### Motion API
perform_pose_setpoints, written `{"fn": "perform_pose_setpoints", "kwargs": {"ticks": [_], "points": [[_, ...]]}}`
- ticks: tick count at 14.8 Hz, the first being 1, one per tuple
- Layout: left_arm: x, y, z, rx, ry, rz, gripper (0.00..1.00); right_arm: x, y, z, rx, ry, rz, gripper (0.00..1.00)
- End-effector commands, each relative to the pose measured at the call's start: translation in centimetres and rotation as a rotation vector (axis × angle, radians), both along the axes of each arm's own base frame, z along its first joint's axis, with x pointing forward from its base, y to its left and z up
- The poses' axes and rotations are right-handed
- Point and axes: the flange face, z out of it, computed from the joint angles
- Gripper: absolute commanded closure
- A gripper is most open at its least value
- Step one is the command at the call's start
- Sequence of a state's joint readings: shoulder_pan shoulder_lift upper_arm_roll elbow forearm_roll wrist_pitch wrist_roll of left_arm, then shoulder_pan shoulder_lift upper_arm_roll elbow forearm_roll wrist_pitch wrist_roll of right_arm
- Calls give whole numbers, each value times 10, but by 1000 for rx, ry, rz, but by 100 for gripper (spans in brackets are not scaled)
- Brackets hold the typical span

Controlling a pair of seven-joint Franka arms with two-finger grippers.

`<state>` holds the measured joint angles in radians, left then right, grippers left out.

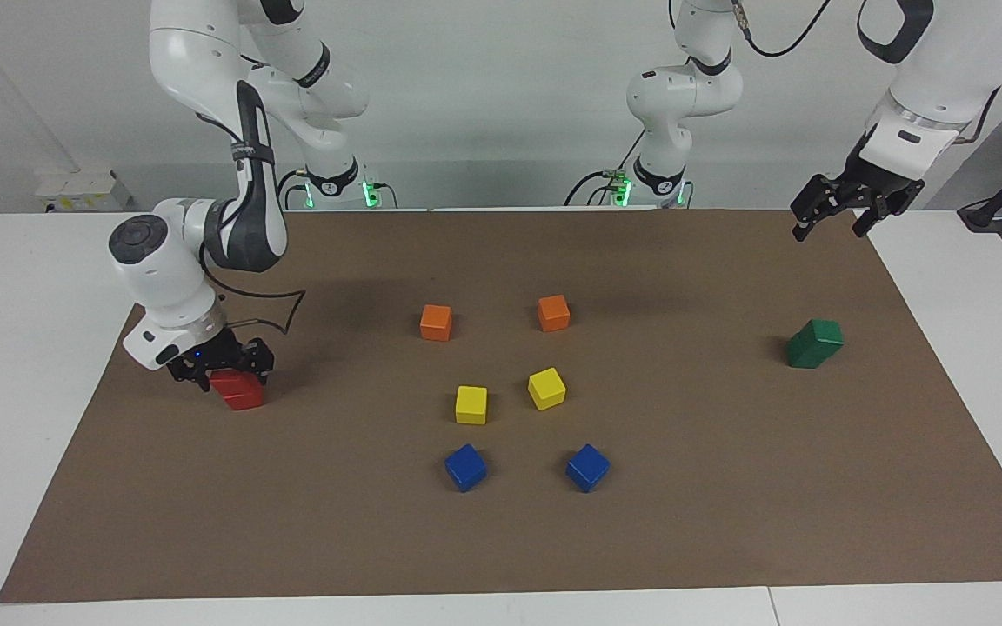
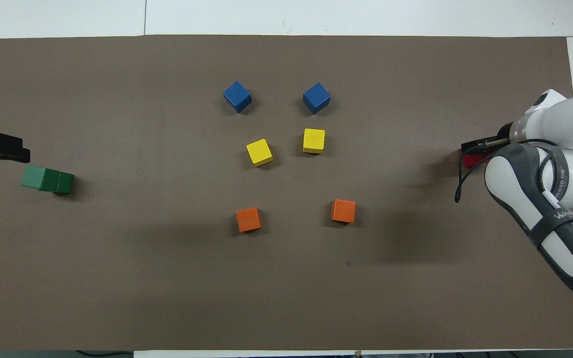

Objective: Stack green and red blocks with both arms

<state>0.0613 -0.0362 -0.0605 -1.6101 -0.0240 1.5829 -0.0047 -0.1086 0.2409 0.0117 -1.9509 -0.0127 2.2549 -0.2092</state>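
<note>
Green stack (image 1: 814,342) looks done: two green blocks, one on the other, at the left arm's end of the bench (image 1: 501,539). Left pincer (image 1: 837,215) hangs up in the air over the mat's edge near that stack, jaws released, holding nothing; it waits.

Right pincer (image 1: 221,365) is down on the red stack (image 1: 237,389) at the right arm's end, jaws apart around the top red block. Prob. just let go, though the arm hides most of the stack from overhead, so alignment is hard to judge.

Step in hand: finishing the red stack. Next: lift the right pincer straight up, w/o nudging the top block.

Orange, yellow, blue blocks (image 1: 465,467) sit mid-bench, untouched.
</note>
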Motion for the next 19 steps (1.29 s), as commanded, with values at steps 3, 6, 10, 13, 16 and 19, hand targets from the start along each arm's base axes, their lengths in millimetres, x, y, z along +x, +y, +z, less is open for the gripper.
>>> {"fn": "perform_pose_setpoints", "kwargs": {"ticks": [3, 6, 10, 13, 16, 19], "points": [[-4, 0, 3, 15, -22, -11, 0, -12, 13, 137, -10, -58, 64, 0], [-4, 0, 3, 15, -22, -11, 0, -49, 31, 207, 0, -81, 82, 0], [-4, 1, 3, 15, -22, -10, 0, -70, 47, 248, 78, 18, 37, 0], [-4, 0, 3, 14, -22, -11, 0, -69, 63, 259, 69, 89, 37, 0], [-4, -2, 4, 15, -22, -13, 0, -70, 70, 250, 55, 112, -33, 0], [-4, -1, 5, 15, -25, -11, 0, -70, 74, 236, 21, 115, -27, 0]]}}
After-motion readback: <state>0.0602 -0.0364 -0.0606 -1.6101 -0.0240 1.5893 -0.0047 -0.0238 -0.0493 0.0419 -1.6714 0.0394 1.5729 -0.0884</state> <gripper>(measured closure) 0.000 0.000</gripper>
